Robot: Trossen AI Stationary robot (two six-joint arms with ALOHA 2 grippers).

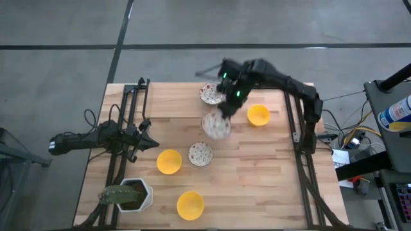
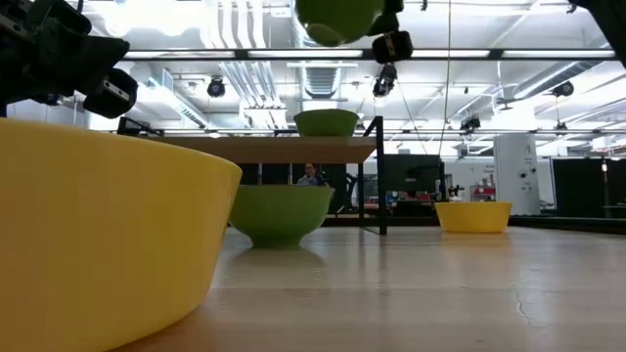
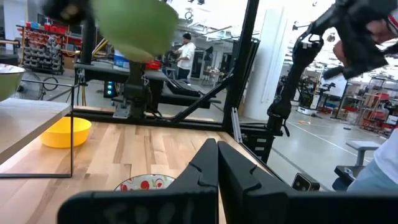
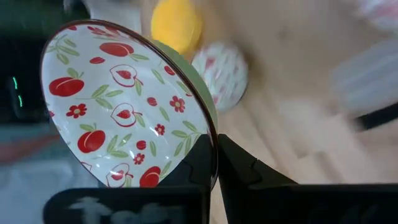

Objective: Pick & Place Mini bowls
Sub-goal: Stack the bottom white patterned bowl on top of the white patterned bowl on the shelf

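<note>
My right gripper [image 1: 225, 106] is out over the middle of the table, shut on a mini bowl [image 1: 216, 125] that is green outside and white with red fruit marks inside [image 4: 124, 106]. The low view shows this bowl high above the table [image 2: 337, 18]. Two more patterned bowls [image 1: 210, 94] [image 1: 200, 154] and three yellow bowls [image 1: 258, 115] [image 1: 169, 162] [image 1: 191, 205] rest on their bases. My left gripper [image 1: 146, 135] waits shut at the table's left side, touching nothing. My right gripper pinches the patterned bowl by its rim [image 4: 210, 146], one finger inside the bowl and one outside against the green wall. The bowl is lifted clear of the table and tipped, its inside turned toward the wrist camera.
A white hexagonal pot with a green cactus [image 1: 128, 194] stands at the near left corner. Dark frame rails [image 1: 302, 128] run along the left and right sides of the table. Bare wood lies between the yellow bowl on the right and the near edge.
</note>
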